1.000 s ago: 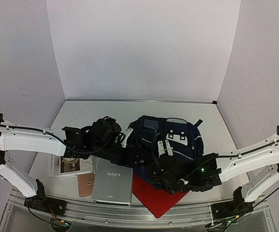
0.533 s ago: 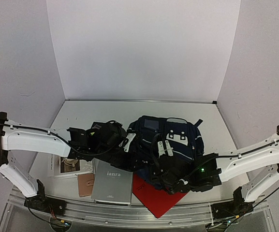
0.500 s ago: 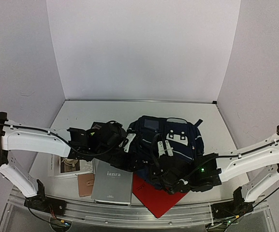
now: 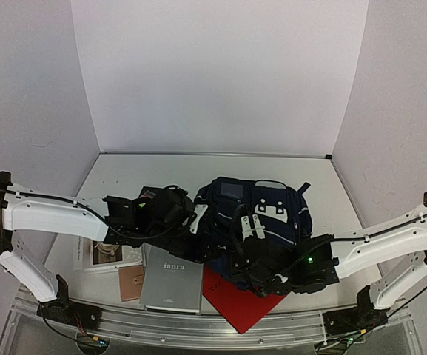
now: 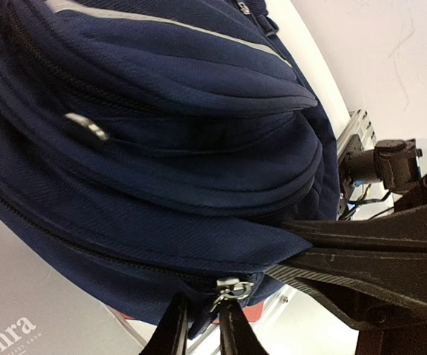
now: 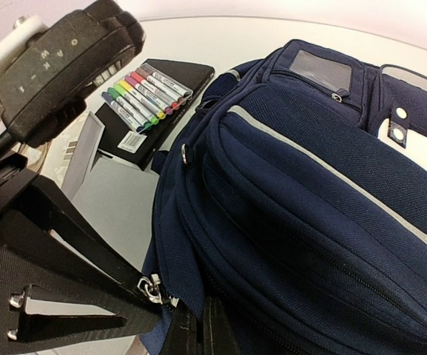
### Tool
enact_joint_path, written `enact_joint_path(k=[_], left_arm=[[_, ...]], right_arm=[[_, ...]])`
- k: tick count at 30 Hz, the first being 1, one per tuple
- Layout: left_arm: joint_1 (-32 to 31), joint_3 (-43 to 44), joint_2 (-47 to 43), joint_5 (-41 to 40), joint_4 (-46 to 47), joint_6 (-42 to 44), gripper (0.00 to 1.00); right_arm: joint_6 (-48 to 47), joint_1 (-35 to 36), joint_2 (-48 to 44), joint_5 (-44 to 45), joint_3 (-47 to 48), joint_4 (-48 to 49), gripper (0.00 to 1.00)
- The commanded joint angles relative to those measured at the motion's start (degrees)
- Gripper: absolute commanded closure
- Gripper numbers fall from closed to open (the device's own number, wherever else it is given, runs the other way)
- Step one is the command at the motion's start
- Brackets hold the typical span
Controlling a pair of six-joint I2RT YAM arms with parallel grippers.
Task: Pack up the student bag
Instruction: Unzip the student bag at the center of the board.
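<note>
Here the student bag point(image 4: 228, 203) lies in the middle of the table point(image 4: 198, 166), between the two arms, with its white patches on top. The left gripper point(image 5: 202, 303) is at the bag's near left corner. Its two fingers stand almost together, one on each side of the metal zipper pull point(image 5: 226, 288) at the lowest zipper line. I cannot tell if they really squeeze the pull or are only close around it. The right gripper point(image 6: 196, 322) is at the same lower edge, very near the pull. Its fingers are pressed together, and a fold of the navy fabric goes down between them.

Left of the bag, a set of coloured markers point(image 6: 143, 92) lies on top of a black book. Nearer the arm bases are a grey book point(image 4: 171, 277), a small brown notebook point(image 4: 130, 282) beside it, and a red sheet point(image 4: 235, 303) partly under the bag.
</note>
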Motion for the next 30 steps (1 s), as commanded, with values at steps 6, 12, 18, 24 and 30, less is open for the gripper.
enact_joint_path(k=[6,12,18,24,30], left_arm=[[-0.3,1.6,-1.0,-10.7,-4.2,-3.7,1.0],[2.6,0.8,-1.5,-14.6,-10.9,-9.0,1.0],[7.2,-1.4,-2.9,-14.1,-13.0,-10.8,1.0],[12.2,-3.3,-4.9,-13.3,-14.3,-10.0,1.0],[15.8,-2.4,-4.2,-13.7,-17.2,-7.3,1.0]], right_arm=[[0.2,-0.4,-1.8,4.4,2.1,1.3,1.0],[0.9,-0.4,-2.4,4.2,1.8,-0.5,1.0],[1.5,-0.4,-2.7,4.8,2.0,-3.8,1.0],[2.1,-0.4,-3.4,4.9,2.1,-6.3,1.0],[1.3,-0.3,-3.5,4.4,2.4,-7.1,1.0]])
